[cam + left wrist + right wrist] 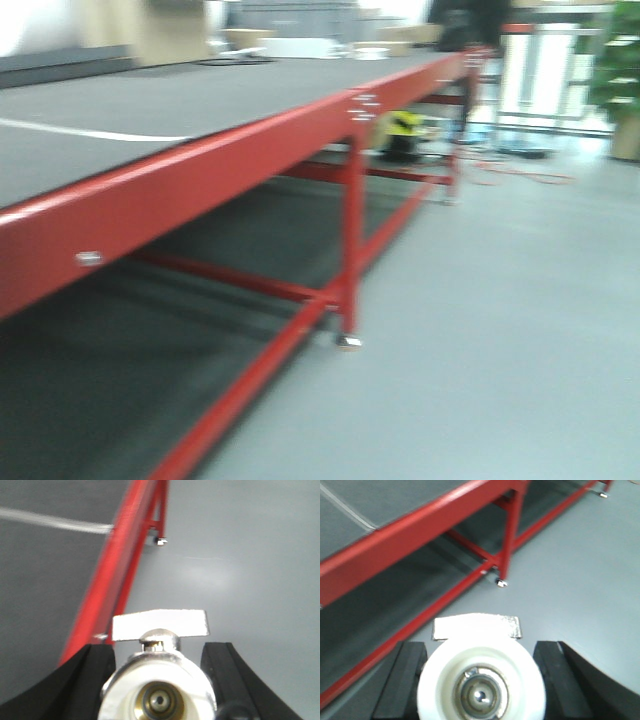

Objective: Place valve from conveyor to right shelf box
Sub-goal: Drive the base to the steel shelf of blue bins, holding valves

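Note:
Each wrist view shows a valve held end-on. In the left wrist view, my left gripper is shut on a silver valve with a white-taped port and a flat metal handle. Its black fingers sit on both sides. In the right wrist view, my right gripper is shut on a second valve with a white port. Both hang over the grey floor beside the conveyor, a wide dark grey belt in a red frame. The right shelf box is out of view. Neither gripper shows in the front view.
The conveyor's red legs and crossbars stand on the grey floor. A yellow and black object sits under the far end, and a red cable lies beyond it. Pale boxes are on the far belt. A plant stands at the right.

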Available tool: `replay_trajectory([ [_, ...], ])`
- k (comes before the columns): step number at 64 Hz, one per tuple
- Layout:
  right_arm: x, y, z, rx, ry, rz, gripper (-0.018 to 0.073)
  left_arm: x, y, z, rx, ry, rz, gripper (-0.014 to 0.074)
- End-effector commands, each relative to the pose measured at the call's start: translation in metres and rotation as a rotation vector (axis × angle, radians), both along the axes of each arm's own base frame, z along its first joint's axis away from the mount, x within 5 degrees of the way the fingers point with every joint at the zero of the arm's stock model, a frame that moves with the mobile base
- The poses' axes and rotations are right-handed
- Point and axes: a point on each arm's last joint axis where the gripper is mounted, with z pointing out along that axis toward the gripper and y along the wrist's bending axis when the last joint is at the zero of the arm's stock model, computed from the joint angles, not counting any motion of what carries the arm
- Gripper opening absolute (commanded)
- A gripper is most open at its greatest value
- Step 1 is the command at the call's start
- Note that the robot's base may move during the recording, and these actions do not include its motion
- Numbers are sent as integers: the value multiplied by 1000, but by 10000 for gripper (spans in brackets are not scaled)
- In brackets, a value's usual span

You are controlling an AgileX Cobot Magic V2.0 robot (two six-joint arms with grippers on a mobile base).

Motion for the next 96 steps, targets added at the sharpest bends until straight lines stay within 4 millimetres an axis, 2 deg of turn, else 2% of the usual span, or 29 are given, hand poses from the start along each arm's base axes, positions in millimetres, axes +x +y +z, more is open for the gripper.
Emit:
replay_trajectory([
  [1,-4,-1,15,23,-98,-6,-154,-3,-1,9,-20,-62,-3,-111],
  [96,-4,-1,15,23,-98,-6,-154,-3,-1,9,-20,-62,-3,-111],
])
